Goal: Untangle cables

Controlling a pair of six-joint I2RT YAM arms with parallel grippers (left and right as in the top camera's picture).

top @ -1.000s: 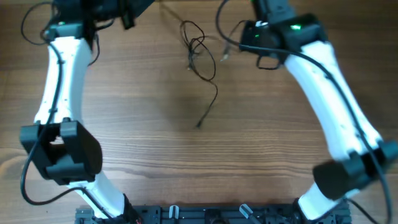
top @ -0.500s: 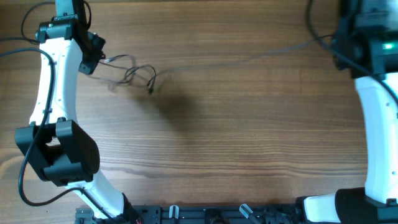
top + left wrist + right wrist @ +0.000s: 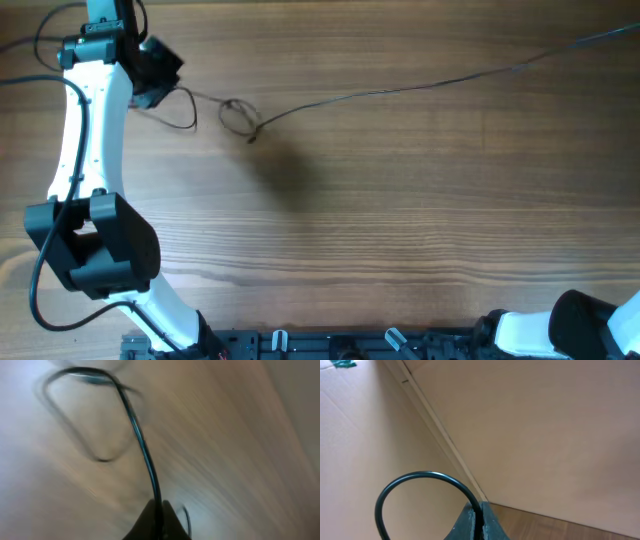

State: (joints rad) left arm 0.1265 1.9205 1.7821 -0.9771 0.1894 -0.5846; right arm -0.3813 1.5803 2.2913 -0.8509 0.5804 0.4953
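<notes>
Two pinches: left hand (image 3: 159,510) and right hand (image 3: 480,510) each closed onto cables (image 3: 400,88), stretched across table (image 3: 400,230), knotted near left.

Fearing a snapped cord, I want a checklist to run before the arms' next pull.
1. Grip of left pincer on the thin black cords: ok, shut on a strand.
2. Grip of right pincer: ok, shut on a curved black strand.
3. Tangle cleared: not ok, a small knotted loop shows near the left pincer.
4. Slack available: not ok, the long strand runs nearly straight toward the top right edge.
5. Overhead sight of right pincer: not ok, out of frame.
6. Silvery plug ends free: cannot tell.
</notes>
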